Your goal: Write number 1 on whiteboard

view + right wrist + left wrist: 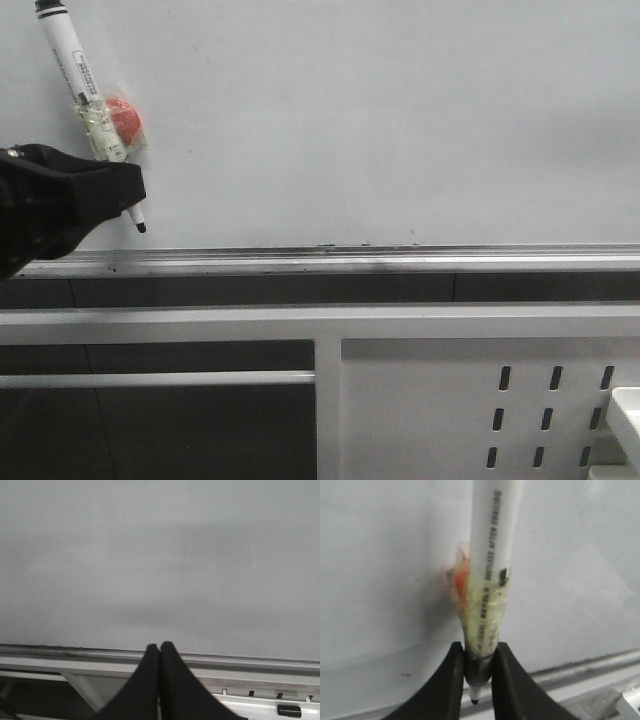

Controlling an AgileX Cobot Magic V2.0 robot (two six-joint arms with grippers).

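Note:
The whiteboard fills the upper part of the front view, plain and glossy, with its silver rail below. No number 1 stroke shows on it. My left gripper at the far left is shut on a white marker pen with a red ball taped on; the pen tilts slightly, its black tip just above the rail. In the left wrist view the gripper pinches the pen near its tip. My right gripper is shut and empty, facing the whiteboard.
Below the rail is a white perforated metal panel with slots and a white frame bar. A white object sits at the lower right edge. Small dark specks mark the board's lower edge.

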